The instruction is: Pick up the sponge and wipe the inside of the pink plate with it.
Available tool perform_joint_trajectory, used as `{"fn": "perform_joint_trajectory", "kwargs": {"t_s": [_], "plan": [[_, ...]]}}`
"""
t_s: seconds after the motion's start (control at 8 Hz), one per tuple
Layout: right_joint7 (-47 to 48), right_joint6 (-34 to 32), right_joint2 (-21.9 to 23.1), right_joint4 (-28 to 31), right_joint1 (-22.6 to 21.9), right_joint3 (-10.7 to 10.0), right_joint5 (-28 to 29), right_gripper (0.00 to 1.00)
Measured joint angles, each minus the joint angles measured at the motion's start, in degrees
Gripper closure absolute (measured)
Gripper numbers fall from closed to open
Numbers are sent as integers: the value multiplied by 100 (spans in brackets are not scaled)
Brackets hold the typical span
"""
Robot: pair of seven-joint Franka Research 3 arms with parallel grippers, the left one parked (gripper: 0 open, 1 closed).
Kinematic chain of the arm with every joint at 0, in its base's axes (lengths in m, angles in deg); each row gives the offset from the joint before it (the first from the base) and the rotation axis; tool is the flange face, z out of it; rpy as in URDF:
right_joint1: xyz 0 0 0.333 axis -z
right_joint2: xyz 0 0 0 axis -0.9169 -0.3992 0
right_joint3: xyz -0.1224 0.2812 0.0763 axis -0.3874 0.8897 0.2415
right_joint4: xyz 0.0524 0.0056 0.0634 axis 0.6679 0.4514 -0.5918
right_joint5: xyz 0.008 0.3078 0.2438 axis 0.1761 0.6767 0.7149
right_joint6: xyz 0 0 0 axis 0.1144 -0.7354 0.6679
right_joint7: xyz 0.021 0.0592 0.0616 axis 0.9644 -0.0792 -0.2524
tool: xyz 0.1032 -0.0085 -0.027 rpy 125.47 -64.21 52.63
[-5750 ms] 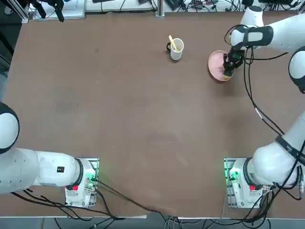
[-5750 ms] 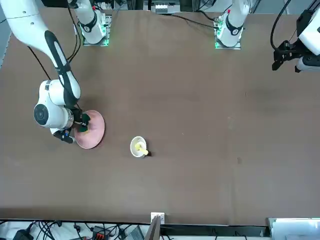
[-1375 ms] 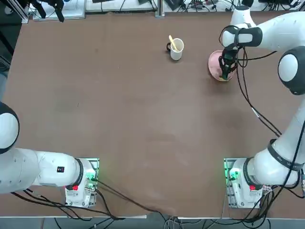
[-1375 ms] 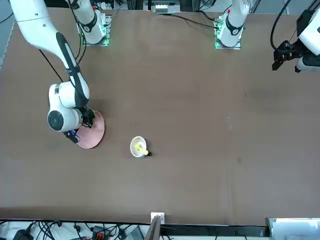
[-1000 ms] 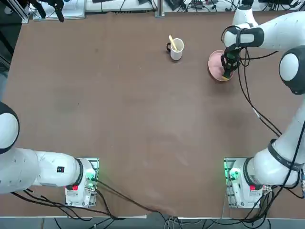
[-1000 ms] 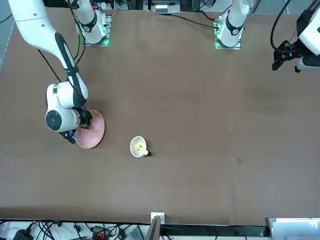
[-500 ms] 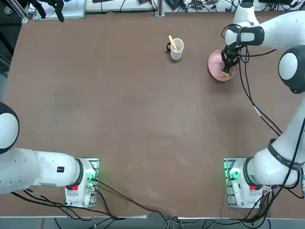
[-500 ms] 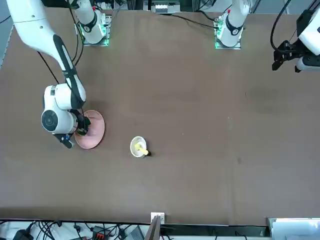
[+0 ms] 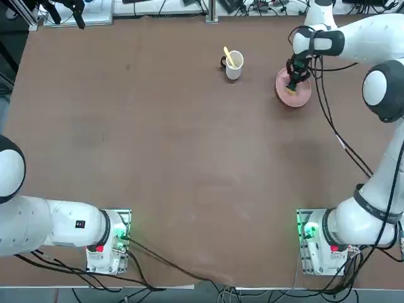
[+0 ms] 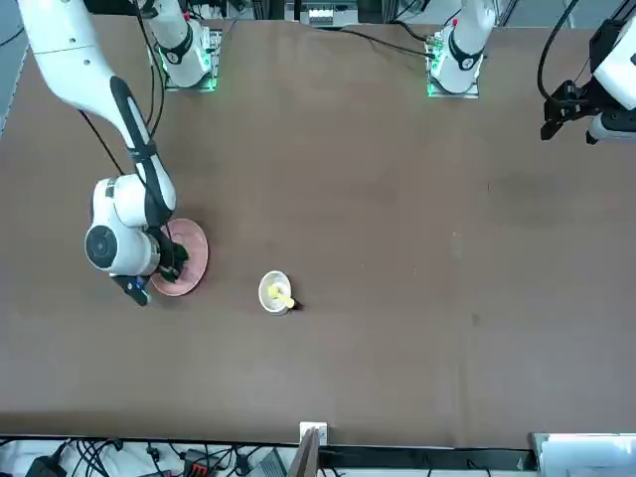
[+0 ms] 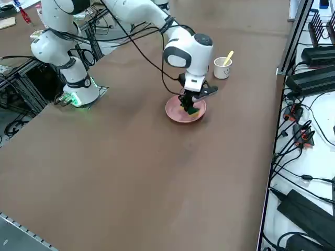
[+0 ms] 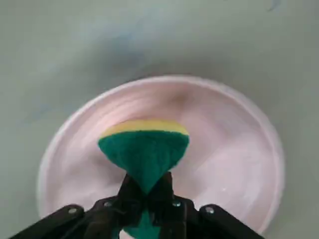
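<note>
Right gripper [image 12: 147, 192] is closed firmly on the sponge [image 12: 144, 150], with one finger on each side of its middle. It is at the far right part of the table [image 9: 177, 145], over the pink plate [image 12: 234, 159].

Table top is brown and wide, with a few small marks on it. Left of the plate stands a white mug [image 9: 234, 71] with a dark handle at its left side, and a yellow utensil [image 9: 228, 55] leans out of it. Beyond the far edge there is a white surface [image 11: 322, 157] with many black cables [image 11: 293, 141] and some black boxes [image 11: 314, 81].

The sponge has a dark green layer and a yellow foam layer. Its middle is squeezed narrow, so the part past the fingertips opens like a fan, with the yellow showing as a curved strip along the outer edge. More green shows on the other side of the fingers.

The sponge is inside the round of the plate, as seen from above; whether it touches the bottom, I cannot tell. Its long axis passes through between the two fingers, from the fan end to the opposite green end. From overhead, some yellow shows at the near side of the gripper. The exact angle of this axis over the table I cannot tell.
</note>
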Motion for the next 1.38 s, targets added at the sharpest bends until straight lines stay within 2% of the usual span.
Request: {"fn": "perform_joint_trajectory", "kwargs": {"t_s": [0.25, 0.5, 0.88, 1.38], "plan": [[115, 14, -82, -113, -270, 3, 258, 90], [294, -109, -80, -127, -346, -26, 258, 90], [322, -953, -50, -163, -364, -33, 249, 90], [322, -1403, -37, -76, -352, -128, -168, 90]]}}
